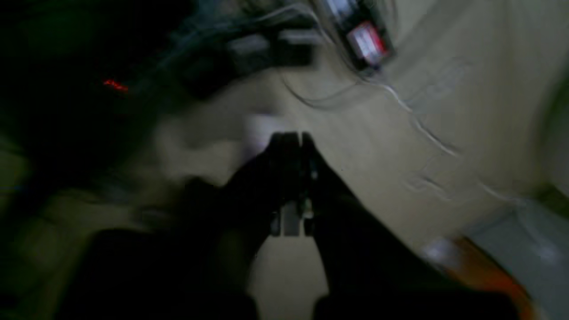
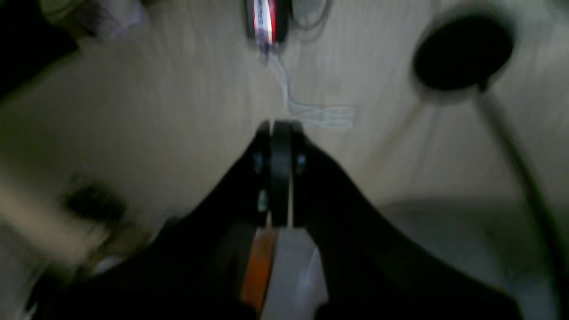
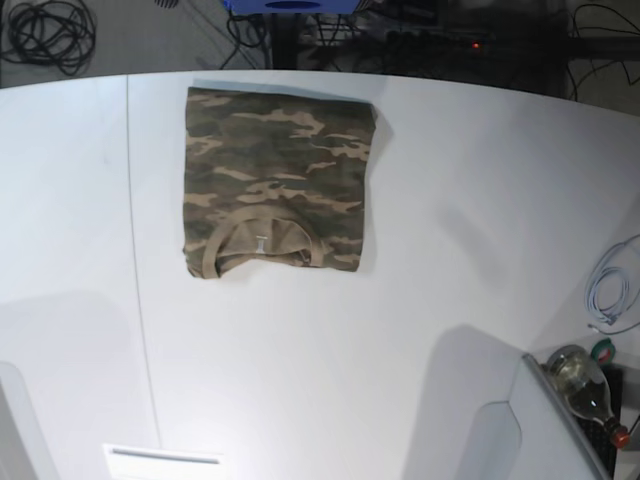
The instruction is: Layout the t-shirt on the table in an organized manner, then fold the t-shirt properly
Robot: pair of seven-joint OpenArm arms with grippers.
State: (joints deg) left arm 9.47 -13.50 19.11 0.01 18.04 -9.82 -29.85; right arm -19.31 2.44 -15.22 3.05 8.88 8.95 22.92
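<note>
Looking through the left wrist camera, the picture is dark and badly smeared. The left gripper (image 1: 291, 142) shows as two black fingers pressed flat together with nothing between them. Behind it lies a pale surface with thin light cables (image 1: 422, 129) trailing across it and a small red-and-white device (image 1: 366, 42) near the top edge. A tiny red light (image 1: 114, 85) glows in the dark area on the left.

The right wrist camera is blurred too. The right gripper (image 2: 280, 133) has its dark fingers closed tight on each other, holding nothing. Beyond it is the same pale surface, with a red-and-white device (image 2: 266, 20) at the top, a pale cable (image 2: 311, 111) below that, and a round black object (image 2: 462, 51) with a dark cord running down from it on the right.

The base camera gives the clear view. The t-shirt (image 3: 275, 180) lies folded into a neat rectangle on the table (image 3: 450, 250), toward the far side and left of centre, flat, with its tan collar and neck label facing up along the near edge. A thin dark seam (image 3: 140, 280) runs down the tabletop just left of it. Neither arm appears over the tabletop. A bottle (image 3: 585, 385) and a coiled white cable (image 3: 610, 290) sit at the right edge.
</note>
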